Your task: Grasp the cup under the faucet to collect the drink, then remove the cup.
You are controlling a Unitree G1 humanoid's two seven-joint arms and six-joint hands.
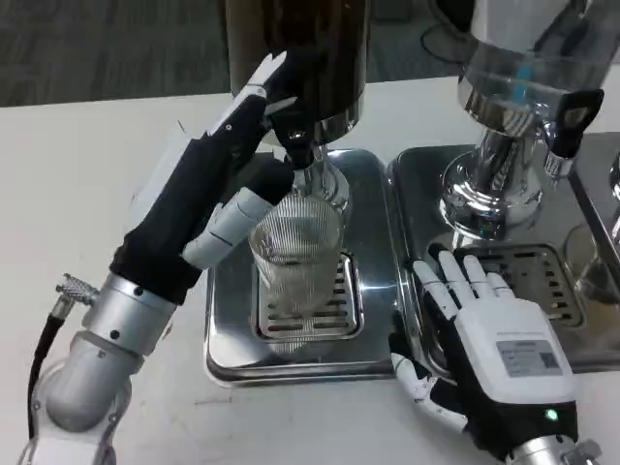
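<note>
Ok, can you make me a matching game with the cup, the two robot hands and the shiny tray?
Things:
1. ribbed glass cup
2. left hand
3. right hand
4. left drip tray

Where or how:
A. rests flat with its fingers spread, on the tray of the other dispenser
B. stands on the grate under the dark dispenser's faucet
C. lies silver and shiny beneath the cup
D. is raised by the faucet, fingers above the cup

Right pairs: 1-B, 2-D, 3-A, 4-C
</note>
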